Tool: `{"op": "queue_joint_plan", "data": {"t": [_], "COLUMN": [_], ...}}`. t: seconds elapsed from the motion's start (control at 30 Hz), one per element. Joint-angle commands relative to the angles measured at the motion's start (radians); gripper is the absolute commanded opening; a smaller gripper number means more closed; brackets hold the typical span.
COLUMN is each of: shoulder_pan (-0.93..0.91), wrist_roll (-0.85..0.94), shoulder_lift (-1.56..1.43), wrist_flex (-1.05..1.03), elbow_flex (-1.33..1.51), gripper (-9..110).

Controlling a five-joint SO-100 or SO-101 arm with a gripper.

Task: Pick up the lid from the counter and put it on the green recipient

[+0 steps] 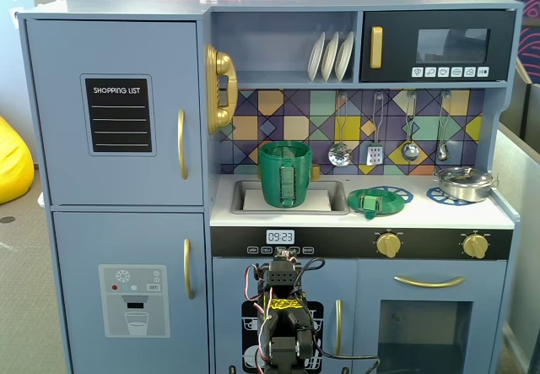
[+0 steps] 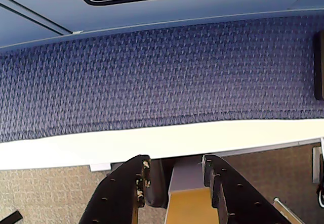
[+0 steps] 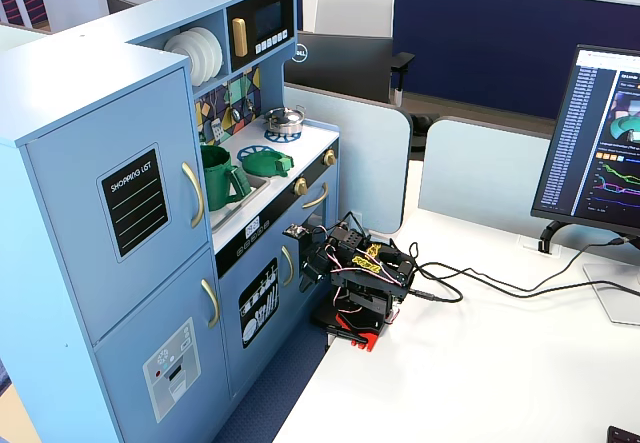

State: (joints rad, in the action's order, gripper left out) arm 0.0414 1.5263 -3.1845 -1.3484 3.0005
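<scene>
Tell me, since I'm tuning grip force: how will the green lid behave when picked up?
The lid looks like thin rigid plastic, so probably light and stiff. Its glossy surface may slip; the small knob seems the safest hold. Lying flat, it shouldn't roll.

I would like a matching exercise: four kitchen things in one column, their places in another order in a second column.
1. lid
2. green recipient
3. silver pot
4. white plates

a. on the upper shelf
b. standing in the sink
c. on the right blue burner ring
d. on the left blue burner ring

Pairs: 1-d, 2-b, 3-c, 4-a
</scene>
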Motion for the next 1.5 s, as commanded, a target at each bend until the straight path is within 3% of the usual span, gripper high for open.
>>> {"op": "queue_joint_plan", "data": {"t": [0.0,0.43,0.6,0.8,0.9,1.1,1.47], "shoulder_pan": [-0.089,-0.101,-0.275,-0.482,-0.541,-0.606,-0.672], "wrist_roll": [0.017,0.034,0.058,0.100,0.092,0.061,0.057], "shoulder_lift": [0.006,0.006,0.015,0.130,0.230,0.397,0.607], "wrist_flex": [-0.186,-0.173,0.114,0.690,0.934,1.114,1.247], "elbow_flex": [-0.003,-0.003,-0.061,-0.196,-0.288,-0.476,-0.629], "gripper": [0,0,0,0,10,28,31]}}
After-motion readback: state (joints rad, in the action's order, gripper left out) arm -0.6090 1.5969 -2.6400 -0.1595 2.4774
